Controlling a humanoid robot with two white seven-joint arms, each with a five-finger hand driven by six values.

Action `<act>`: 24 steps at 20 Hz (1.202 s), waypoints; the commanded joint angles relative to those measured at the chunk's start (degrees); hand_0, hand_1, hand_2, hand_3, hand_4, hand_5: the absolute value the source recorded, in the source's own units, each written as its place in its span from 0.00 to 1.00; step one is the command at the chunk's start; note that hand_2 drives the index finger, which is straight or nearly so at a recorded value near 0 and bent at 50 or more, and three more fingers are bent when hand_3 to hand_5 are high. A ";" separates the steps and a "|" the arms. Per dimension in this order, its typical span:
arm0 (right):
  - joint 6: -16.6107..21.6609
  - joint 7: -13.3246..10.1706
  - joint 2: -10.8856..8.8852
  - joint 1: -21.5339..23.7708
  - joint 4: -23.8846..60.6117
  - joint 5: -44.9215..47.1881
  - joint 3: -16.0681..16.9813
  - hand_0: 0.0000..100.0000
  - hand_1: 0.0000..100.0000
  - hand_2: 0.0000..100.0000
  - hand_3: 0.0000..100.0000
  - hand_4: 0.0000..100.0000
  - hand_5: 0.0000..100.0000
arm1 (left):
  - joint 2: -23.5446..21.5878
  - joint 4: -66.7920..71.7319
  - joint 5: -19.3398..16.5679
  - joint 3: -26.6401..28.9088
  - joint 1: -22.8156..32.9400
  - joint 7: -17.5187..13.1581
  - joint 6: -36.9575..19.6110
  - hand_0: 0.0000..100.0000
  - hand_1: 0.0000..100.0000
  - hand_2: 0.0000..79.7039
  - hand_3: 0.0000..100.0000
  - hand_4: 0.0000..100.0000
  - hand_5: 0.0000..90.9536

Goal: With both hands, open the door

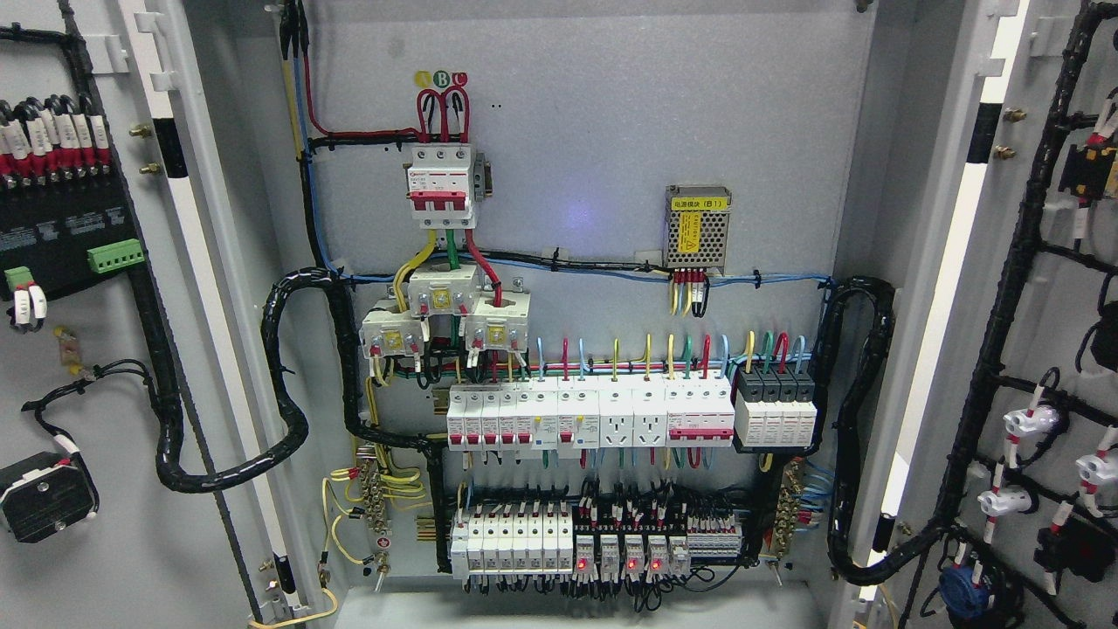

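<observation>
Both doors stand wide open: the left door (79, 349) at the left edge, the right door (1048, 349) at the right. No hand shows, so the nearer arm cannot be told, nor can the state of either hand.

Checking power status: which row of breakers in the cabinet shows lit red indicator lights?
The bottom row, at the cabinet's foot: red lights glow on its right-of-centre modules. The middle row shows none.

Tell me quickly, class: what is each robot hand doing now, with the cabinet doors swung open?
Left hand: not in view, so its state cannot be told.
Right hand: not in view, so its state cannot be told.
</observation>
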State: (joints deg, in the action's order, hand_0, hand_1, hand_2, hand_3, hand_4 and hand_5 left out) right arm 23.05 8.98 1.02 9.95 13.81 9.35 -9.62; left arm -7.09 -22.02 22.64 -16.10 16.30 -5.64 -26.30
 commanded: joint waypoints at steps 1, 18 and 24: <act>-5.19 0.16 2.76 -0.55 -11.26 -0.65 0.13 0.19 0.00 0.00 0.00 0.00 0.00 | 2.95 12.79 -3.56 -0.42 -2.85 0.01 3.34 0.00 0.00 0.00 0.00 0.00 0.00; -13.65 0.16 3.02 -0.55 -12.05 -4.61 -0.57 0.19 0.00 0.00 0.00 0.00 0.00 | 4.36 18.41 -5.15 0.02 -10.14 0.01 24.88 0.00 0.00 0.00 0.00 0.00 0.00; -14.61 0.16 3.02 -0.55 -12.40 -4.61 -0.57 0.19 0.00 0.00 0.00 0.00 0.00 | 6.73 27.11 -13.82 3.43 -15.33 0.10 25.59 0.00 0.00 0.00 0.00 0.00 0.00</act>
State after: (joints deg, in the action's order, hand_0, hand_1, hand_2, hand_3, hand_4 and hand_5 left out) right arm 9.07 9.12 3.67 9.40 3.81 5.15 -10.05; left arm -2.73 -5.01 15.35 -15.86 4.71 -5.85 -1.13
